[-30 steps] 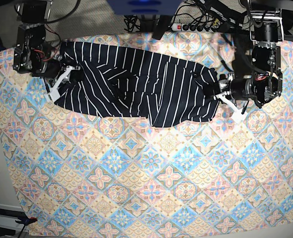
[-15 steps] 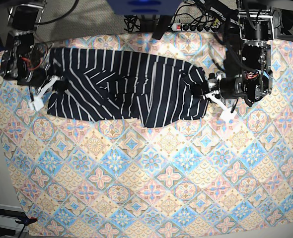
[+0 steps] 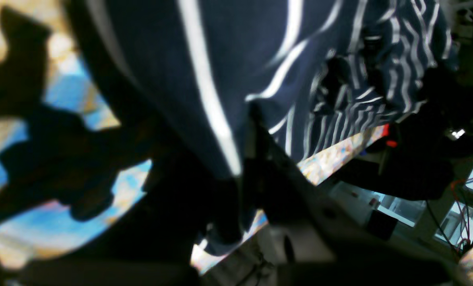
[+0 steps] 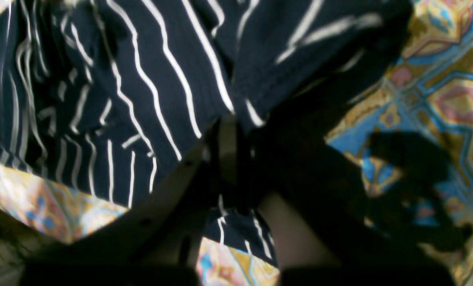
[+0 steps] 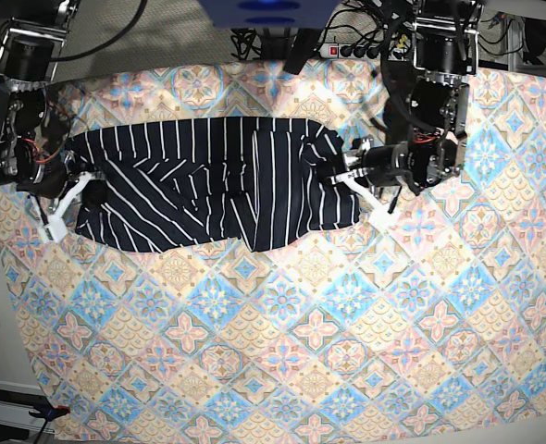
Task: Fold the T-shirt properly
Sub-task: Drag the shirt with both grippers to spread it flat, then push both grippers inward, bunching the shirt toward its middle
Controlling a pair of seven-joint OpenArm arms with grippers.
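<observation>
Pastel blue-orange-pink tile-patterned tablecloth (image 5: 282, 351) filling most of the base frame. Across its upper half, dark navy white-striped soft T-shirt (image 5: 208, 180), rumpled and stretched sideways; likely light, limp, best gripped at hems. Left gripper (image 5: 358, 185) and right gripper (image 5: 68, 196) each pinching an end.

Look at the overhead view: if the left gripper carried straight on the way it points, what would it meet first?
The left gripper points across at the T-shirt, whose edge it already pinches, so more striped cloth comes first. Height above the tablecloth is unclear.
</observation>
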